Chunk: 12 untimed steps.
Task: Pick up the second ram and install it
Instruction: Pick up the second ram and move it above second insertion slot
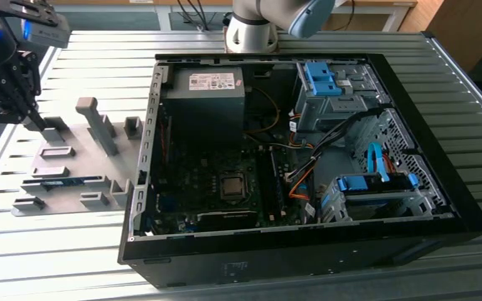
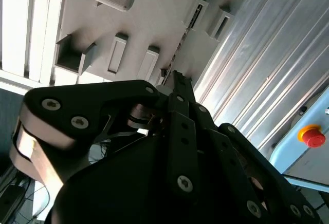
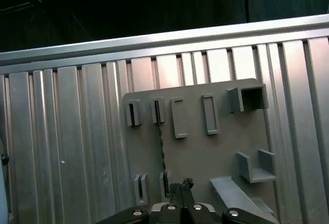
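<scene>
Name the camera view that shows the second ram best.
The exterior view: the second ram sits in the grey fixture plate, its blue-green face showing. Both wrist views catch it edge-on, as a thin dark line between the plate's brackets.

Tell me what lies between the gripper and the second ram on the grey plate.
In the exterior view, low grey holder blocks stand on the grey plate between the gripper and the second ram.
</scene>
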{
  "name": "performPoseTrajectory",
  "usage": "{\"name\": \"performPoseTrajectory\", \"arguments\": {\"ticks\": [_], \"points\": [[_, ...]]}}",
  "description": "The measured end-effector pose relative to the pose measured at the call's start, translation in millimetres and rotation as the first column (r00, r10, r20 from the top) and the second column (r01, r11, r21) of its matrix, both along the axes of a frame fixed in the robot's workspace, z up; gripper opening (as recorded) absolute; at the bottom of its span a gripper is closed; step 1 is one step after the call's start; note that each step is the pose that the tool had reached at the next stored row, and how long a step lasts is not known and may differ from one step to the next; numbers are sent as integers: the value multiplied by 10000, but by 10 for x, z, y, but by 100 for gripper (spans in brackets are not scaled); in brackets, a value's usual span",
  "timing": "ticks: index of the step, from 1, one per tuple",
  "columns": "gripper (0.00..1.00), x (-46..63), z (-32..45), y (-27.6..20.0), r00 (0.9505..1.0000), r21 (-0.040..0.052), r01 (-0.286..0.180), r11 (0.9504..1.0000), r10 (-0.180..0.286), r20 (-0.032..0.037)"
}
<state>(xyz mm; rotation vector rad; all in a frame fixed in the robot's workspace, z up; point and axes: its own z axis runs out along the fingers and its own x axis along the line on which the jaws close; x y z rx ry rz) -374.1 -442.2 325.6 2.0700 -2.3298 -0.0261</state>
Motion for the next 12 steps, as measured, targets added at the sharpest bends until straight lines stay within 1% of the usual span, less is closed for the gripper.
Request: {"name": "performPoseTrajectory", "arguments": {"ticks": [2,4,7,9,12], "points": [[11,-1,-12,0,9996,-13,-272,9996,272,1],[11,-10,-30,1,9996,-39,-295,9996,295,2],[11,-28,-71,0,9995,-52,-307,9995,307,4],[11,-48,-104,-2,9995,-53,-312,9995,312,8],[11,-76,-141,-8,9994,-26,-338,9994,338,22]]}}
